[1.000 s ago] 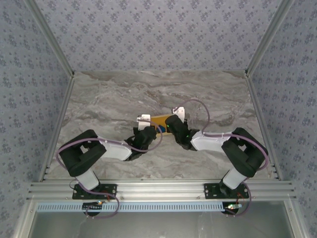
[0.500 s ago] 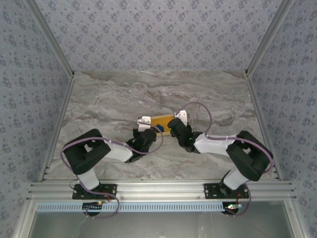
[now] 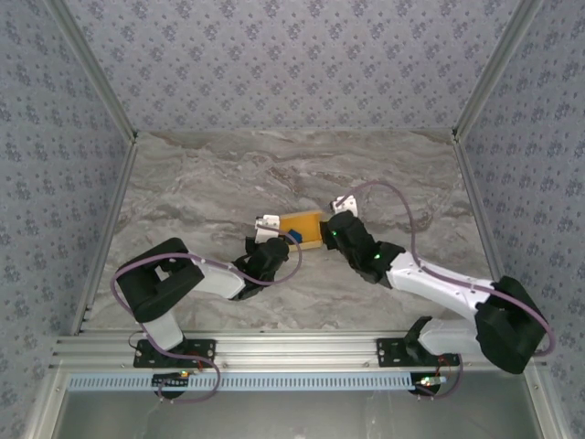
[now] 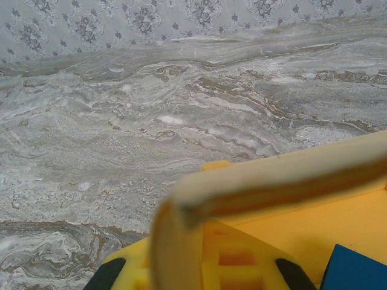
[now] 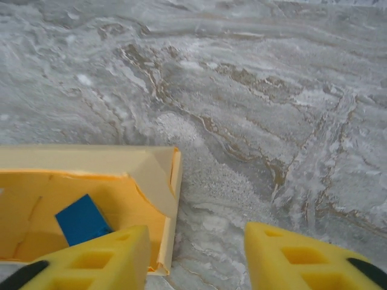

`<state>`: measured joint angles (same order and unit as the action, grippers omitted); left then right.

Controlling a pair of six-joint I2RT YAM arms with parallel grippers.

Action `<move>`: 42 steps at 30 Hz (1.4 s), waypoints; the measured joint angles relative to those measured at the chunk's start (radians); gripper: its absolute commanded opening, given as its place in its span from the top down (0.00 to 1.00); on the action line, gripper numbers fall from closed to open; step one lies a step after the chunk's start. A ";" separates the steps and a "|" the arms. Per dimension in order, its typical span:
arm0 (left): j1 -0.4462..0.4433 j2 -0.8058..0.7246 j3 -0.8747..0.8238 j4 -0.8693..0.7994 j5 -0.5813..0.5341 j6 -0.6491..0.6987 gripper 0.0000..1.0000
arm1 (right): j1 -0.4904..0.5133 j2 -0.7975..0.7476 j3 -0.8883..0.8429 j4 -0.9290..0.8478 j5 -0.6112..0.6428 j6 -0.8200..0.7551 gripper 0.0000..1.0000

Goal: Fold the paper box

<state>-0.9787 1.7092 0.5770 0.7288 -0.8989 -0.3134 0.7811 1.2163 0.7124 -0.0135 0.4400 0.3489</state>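
The paper box (image 3: 307,223) is an orange-yellow open tray with raised walls on the marble table. A small blue cube (image 3: 296,240) lies inside it. My left gripper (image 3: 279,240) is at the box's near-left corner, shut on a wall of the paper box (image 4: 338,211), whose blurred cream edge runs between its fingers (image 4: 236,260). My right gripper (image 3: 335,229) stands open at the box's right end. Its left finger (image 5: 97,260) hangs over the inside of the paper box (image 5: 36,193); the right one is over bare table. A cream corner flap (image 5: 151,172) folds inward.
The blue cube (image 5: 81,219) sits toward the box's left end and also shows in the left wrist view as the blue cube (image 4: 357,269). Patterned walls (image 3: 292,64) enclose the marble table (image 3: 210,174) on three sides. An aluminium rail (image 3: 292,347) runs along the near edge.
The right arm has swung out to the right and stretched low, its gripper shifting slightly right to the box's right end. The left arm and the box have barely moved.
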 measured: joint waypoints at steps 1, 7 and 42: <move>-0.003 0.000 0.000 0.000 0.000 0.002 1.00 | -0.015 -0.005 0.023 -0.016 -0.021 -0.006 0.44; -0.006 0.000 0.000 -0.003 -0.007 0.010 1.00 | -0.138 0.095 0.251 -0.113 -0.191 -0.028 0.37; -0.086 -0.096 -0.040 -0.167 -0.030 -0.014 0.56 | -0.195 0.455 0.428 -0.346 -0.439 -0.024 0.41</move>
<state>-1.0649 1.6131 0.5369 0.5621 -0.9287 -0.3275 0.5858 1.6718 1.1408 -0.3595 0.0010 0.3244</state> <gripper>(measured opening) 0.403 0.592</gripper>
